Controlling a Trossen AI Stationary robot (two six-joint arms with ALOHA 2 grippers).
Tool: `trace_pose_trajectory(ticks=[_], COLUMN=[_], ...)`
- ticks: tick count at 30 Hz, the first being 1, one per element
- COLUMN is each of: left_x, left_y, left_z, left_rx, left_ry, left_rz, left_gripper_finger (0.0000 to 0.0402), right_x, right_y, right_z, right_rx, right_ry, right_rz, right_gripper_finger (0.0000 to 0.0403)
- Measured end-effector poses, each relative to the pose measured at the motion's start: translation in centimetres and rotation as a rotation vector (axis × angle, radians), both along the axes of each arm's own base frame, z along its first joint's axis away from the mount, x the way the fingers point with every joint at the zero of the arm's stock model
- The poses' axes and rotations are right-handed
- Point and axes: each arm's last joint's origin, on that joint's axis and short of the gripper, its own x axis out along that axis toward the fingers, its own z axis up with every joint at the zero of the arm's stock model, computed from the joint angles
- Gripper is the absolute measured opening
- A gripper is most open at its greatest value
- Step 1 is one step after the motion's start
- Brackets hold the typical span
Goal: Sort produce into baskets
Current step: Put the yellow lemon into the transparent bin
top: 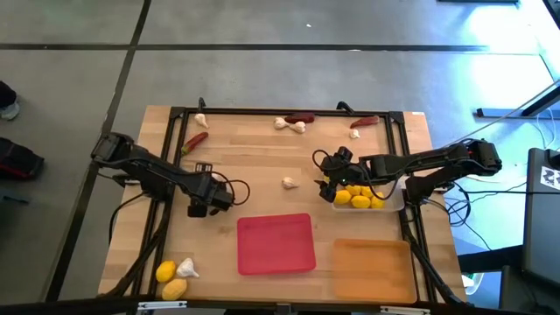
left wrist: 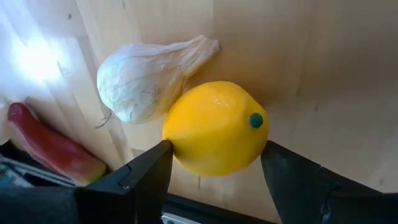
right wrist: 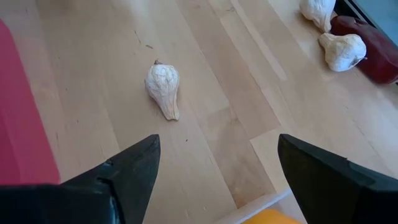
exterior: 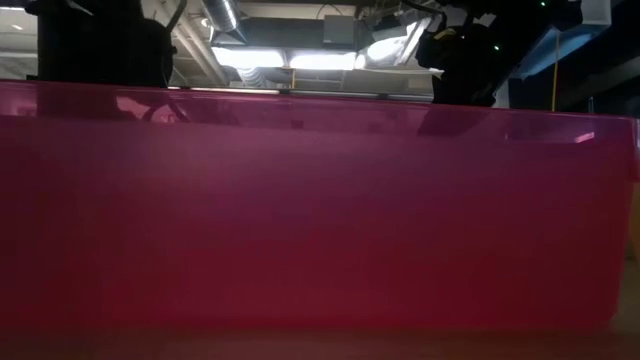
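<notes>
My left gripper [top: 206,206] stands left of the red tray [top: 276,243] and is shut on a yellow lemon [left wrist: 214,127]; the gripper hides the lemon in the high view. In the left wrist view a garlic bulb [left wrist: 140,78] and a red chili [left wrist: 53,146] lie on the wood just beyond the lemon. My right gripper [top: 328,182] is open and empty at the left end of the clear tray [top: 398,203], which holds several lemons [top: 359,197]. A garlic bulb [right wrist: 163,87] lies on the table ahead of it, and also shows in the high view [top: 289,182]. My left gripper pinches the lemon between its two fingers, one fingertip [left wrist: 158,158] on the side near one end and the other on the opposite side [left wrist: 264,146]. The lemon's tip with a green dot [left wrist: 255,120] faces the camera. Whether it is clear of the table, I cannot tell.
An orange tray [top: 372,267] lies right of the red one. A lemon, a potato-like item and a garlic bulb [top: 187,267] lie at the near left. Garlic [top: 293,124] and chilies [top: 302,116] lie along the far edge. The red tray's wall [exterior: 320,210] fills the low view.
</notes>
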Motion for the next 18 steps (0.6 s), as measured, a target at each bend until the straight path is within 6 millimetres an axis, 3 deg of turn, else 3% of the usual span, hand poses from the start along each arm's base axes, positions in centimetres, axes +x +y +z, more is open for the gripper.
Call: trace_pose_trajectory(ticks=[13,18], left_x=[1.2,1.6], left_y=[-0.2,-1.0], left_z=[-0.2,0.6], left_rx=[-0.018,-0.065], left_ry=[-0.107,-0.133], left_rz=[0.002,0.018], left_gripper_finger=[0.0238,0.0237], right_x=[0.0,0.0], right_y=[0.0,0.0], right_z=[0.0,0.0], right_rx=[-0.002,0.003], right_ry=[0.003,0.003], right_rz=[0.003,0.008], right_gripper_finger=[0.0319,0.0319])
